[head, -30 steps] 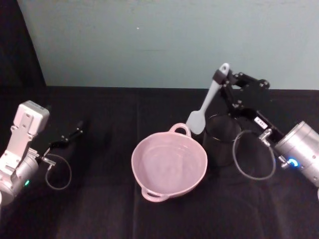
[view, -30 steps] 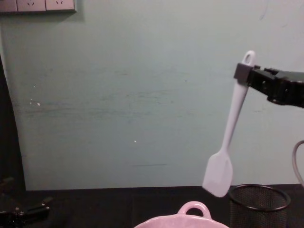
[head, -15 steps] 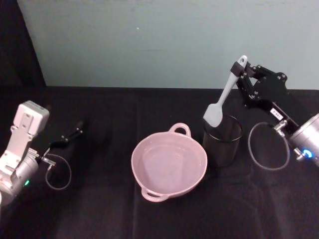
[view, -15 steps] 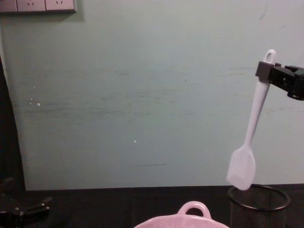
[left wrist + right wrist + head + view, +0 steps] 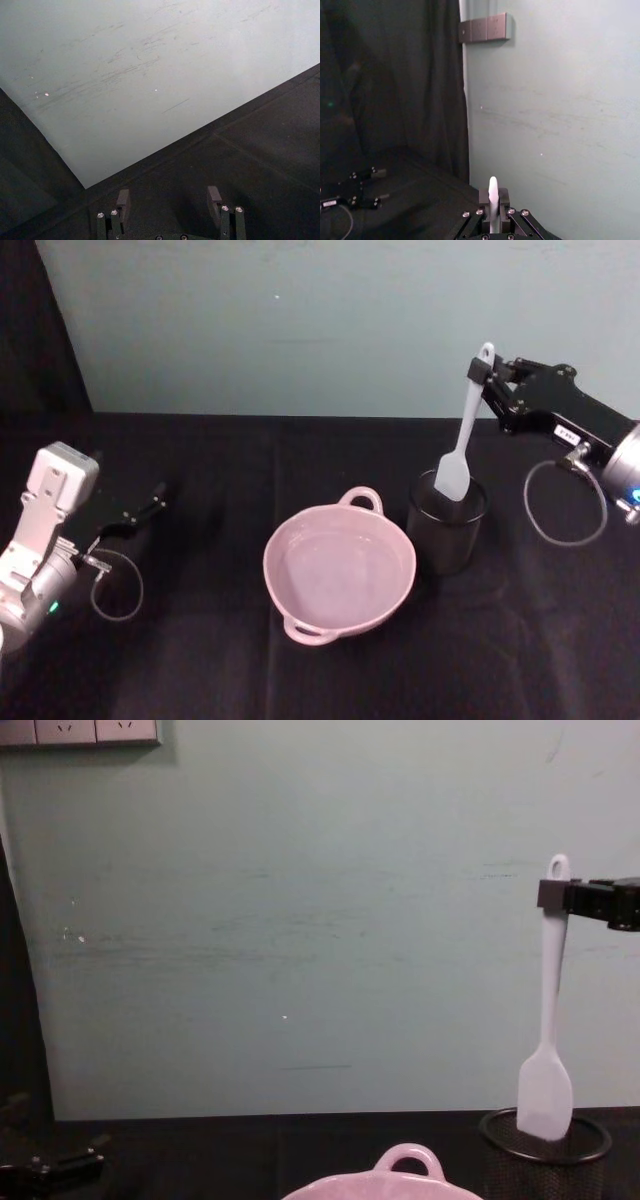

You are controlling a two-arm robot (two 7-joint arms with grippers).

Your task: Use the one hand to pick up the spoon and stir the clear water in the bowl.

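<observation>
Head view: black boxy right gripper, clamped on slim white plastic spoon, dangles its blade over black mesh cup, right of pink glossy bowl; left gripper open, empty.

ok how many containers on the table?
2: the pale pink glossy round bowl at centre, and the black wire-mesh cup just to its right, under the held white plastic spoon.
</observation>
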